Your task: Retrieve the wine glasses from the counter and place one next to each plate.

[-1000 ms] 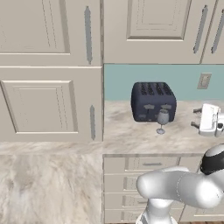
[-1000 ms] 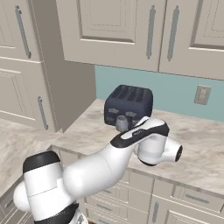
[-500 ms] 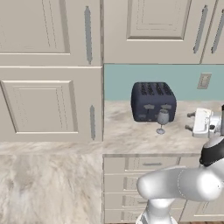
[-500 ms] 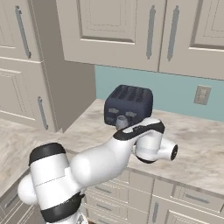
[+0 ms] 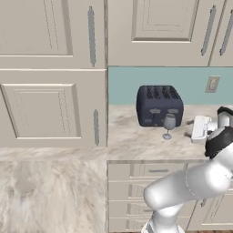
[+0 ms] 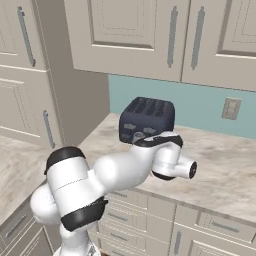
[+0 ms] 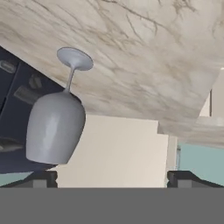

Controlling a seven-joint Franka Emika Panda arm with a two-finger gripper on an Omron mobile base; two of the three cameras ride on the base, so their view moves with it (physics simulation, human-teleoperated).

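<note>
Wine glass stands upright on the counter before the toaster; pincer released, seemingly beside it.

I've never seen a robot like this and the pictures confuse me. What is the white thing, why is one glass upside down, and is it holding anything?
The white thing is a robot arm in a pretend kitchen. Two cameras sit behind it, one on each side. The third camera rides on its hand, which is turned over, so the wine glass looks upside down. Really the glass stands upright on the counter, in front of the dark toaster. The gripper is open and holds nothing.
</note>
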